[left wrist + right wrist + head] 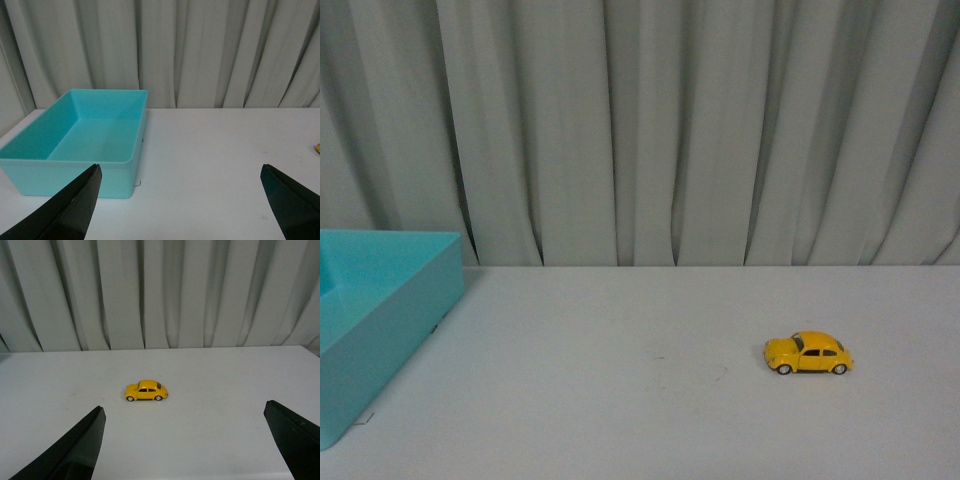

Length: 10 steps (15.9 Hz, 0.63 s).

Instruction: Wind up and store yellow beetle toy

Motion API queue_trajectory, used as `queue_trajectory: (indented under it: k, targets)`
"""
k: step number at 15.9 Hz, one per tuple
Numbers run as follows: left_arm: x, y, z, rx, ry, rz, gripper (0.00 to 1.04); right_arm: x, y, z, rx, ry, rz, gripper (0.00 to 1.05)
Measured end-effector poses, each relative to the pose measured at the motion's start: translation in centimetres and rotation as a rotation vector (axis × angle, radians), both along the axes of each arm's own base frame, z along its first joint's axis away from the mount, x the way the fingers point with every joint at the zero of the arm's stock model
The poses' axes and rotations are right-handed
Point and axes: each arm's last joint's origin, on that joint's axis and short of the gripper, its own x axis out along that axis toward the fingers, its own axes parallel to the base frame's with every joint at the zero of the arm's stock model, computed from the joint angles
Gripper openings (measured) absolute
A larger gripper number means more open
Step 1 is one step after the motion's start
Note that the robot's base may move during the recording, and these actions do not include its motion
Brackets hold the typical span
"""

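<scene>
Ahead of the right gripper (183, 406): yellow beetle toy (146, 391).
Jaws spread wide, empty; toy well beyond them.

It looks like a lab test bench rather than a home: a bare white table (620, 420), a plain grey curtain (640, 130) closing off the back, and one teal plastic box (390, 300).

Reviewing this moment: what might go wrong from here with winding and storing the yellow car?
The yellow beetle toy is small, rounded and on its wheels on the smooth table; if the open right gripper closes off-centre, it may roll away. The teal bin stands far left, well apart from the toy, so the carry is long and a weak hold by the fingers could drop it.
</scene>
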Motion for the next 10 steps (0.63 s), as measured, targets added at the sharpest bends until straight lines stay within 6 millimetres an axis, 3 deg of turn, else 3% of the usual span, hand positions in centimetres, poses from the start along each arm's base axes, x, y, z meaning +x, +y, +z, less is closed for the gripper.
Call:
queue_trajectory:
  k: [10]
  targets:
    - [0.01, 0.00, -0.01, 0.000, 0.002, 0.000, 0.98, 0.00, 0.00, 0.01, 0.000, -0.001, 0.000, 0.98]
